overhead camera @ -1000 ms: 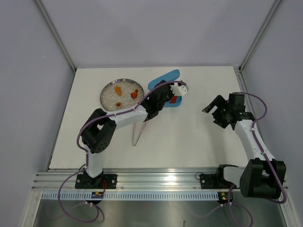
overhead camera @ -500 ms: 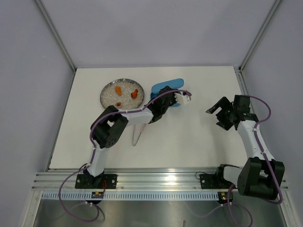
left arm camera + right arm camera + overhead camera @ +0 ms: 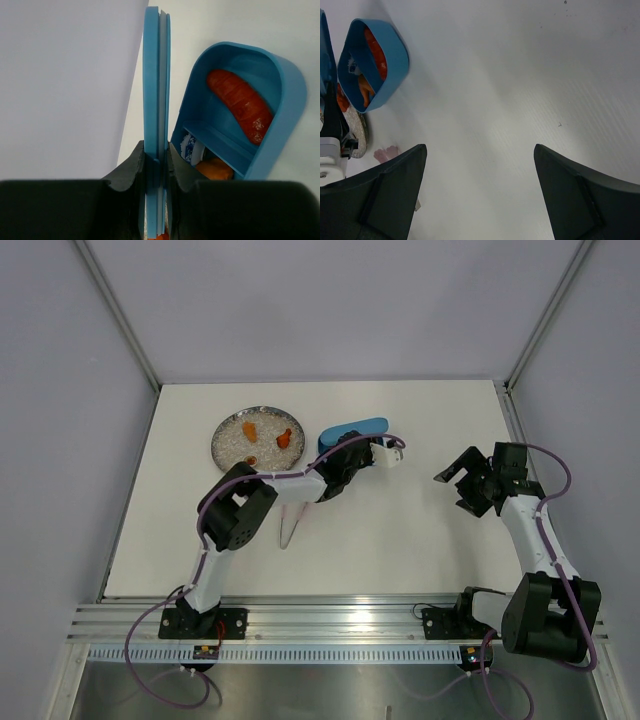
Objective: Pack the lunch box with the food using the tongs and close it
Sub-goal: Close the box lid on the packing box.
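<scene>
My left gripper point(image 3: 156, 160) is shut on the flat blue lid point(image 3: 156, 90), which is in the air over the far part of the open lunch box point(image 3: 287, 100). The box holds food: a red piece point(image 3: 240, 102) in one compartment, an orange piece point(image 3: 216, 169) and a white piece point(image 3: 192, 147) in the other. In the top view the lid point(image 3: 355, 427) shows above the left gripper point(image 3: 345, 443), and the arm hides the box. The tongs point(image 3: 291, 524) lie on the table below the arm. My right gripper point(image 3: 480, 195) is open and holds nothing, far to the right point(image 3: 460, 478).
A round speckled grey plate point(image 3: 228, 445) with three orange morsels point(image 3: 286, 436) sits left of the box. The right wrist view shows the box point(image 3: 395, 60), the plate's rim point(image 3: 357, 132) and bare white table between the fingers.
The left arm has lowered the lid from the far side of the box toward its top. The right arm drew back a little to the right.
</scene>
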Controlling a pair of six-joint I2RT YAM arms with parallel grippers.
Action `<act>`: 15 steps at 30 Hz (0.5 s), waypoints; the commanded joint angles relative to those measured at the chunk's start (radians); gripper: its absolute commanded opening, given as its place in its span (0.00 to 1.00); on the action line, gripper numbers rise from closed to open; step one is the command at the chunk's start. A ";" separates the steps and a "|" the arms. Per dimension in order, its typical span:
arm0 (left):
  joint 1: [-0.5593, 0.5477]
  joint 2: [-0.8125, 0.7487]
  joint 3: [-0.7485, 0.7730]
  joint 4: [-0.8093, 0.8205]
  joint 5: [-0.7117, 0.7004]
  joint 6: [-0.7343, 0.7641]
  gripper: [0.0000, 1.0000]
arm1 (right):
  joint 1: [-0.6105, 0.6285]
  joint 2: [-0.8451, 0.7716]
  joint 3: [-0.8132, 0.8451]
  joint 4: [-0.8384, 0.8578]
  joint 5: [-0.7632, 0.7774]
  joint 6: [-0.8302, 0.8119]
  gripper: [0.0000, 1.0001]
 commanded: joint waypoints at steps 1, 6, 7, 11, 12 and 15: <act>-0.005 0.011 0.044 0.042 0.025 -0.035 0.12 | -0.007 -0.026 -0.007 -0.006 -0.027 -0.019 0.96; -0.011 0.021 0.042 0.030 0.022 -0.043 0.13 | -0.007 -0.035 -0.009 -0.007 -0.030 -0.021 0.95; -0.013 0.023 0.042 0.030 0.019 -0.043 0.14 | -0.007 -0.035 -0.007 -0.007 -0.030 -0.021 0.95; -0.018 0.023 0.036 0.030 0.007 -0.033 0.16 | -0.007 -0.033 -0.006 -0.007 -0.032 -0.024 0.96; -0.018 0.021 0.038 0.030 0.001 -0.030 0.16 | -0.007 -0.032 -0.004 -0.007 -0.032 -0.024 0.95; -0.019 0.021 0.041 0.027 0.002 -0.021 0.17 | -0.007 -0.032 -0.002 -0.007 -0.033 -0.024 0.95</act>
